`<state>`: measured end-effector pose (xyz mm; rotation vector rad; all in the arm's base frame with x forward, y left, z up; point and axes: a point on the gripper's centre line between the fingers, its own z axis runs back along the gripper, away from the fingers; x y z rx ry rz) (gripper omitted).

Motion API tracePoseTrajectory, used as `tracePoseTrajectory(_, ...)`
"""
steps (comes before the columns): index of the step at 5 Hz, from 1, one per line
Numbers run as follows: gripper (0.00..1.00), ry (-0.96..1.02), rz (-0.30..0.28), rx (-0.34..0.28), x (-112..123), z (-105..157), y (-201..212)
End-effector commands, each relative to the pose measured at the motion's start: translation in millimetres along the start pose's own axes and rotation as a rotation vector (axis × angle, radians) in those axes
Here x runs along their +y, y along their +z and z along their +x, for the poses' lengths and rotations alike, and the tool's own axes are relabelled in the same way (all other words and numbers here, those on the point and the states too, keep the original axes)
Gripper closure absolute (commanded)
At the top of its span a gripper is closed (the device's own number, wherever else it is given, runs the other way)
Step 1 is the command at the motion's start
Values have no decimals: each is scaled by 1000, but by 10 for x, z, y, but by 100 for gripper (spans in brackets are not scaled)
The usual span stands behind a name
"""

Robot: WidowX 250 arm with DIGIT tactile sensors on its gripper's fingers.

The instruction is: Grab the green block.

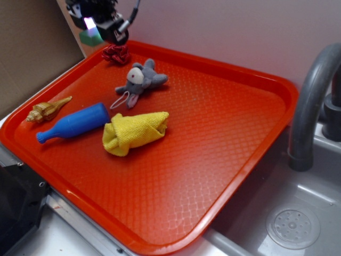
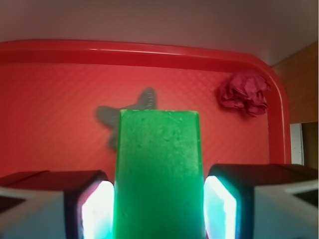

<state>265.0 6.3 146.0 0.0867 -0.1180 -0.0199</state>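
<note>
Wrist view is showing the gripper [image 2: 159, 206] clamping the small matte mint-green rectangular block [image 2: 158, 174] by its flat sides; it is looking light, rigid, unlikely to slip.

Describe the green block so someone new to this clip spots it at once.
Start at the red tray and go to its far left corner, by the crumpled red bow. Above it hangs the gripper, its fingers on either side of the green block. It is the only green thing: flat, plain, straight-edged.

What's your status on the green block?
Gripper shut on green block. Block lifted above tray, far corner. Nothing in the way.
</note>
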Motion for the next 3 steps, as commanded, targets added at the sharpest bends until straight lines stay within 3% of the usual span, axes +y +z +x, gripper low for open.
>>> tracePoseTrajectory(1, 100, -75, -48, -96, -143, -113, 826)
tracePoseTrajectory(2, 100, -91, -88, -98, -138, -166, 929)
tracePoseTrajectory(3, 46, -119, -62, -56, -50, -162, 883)
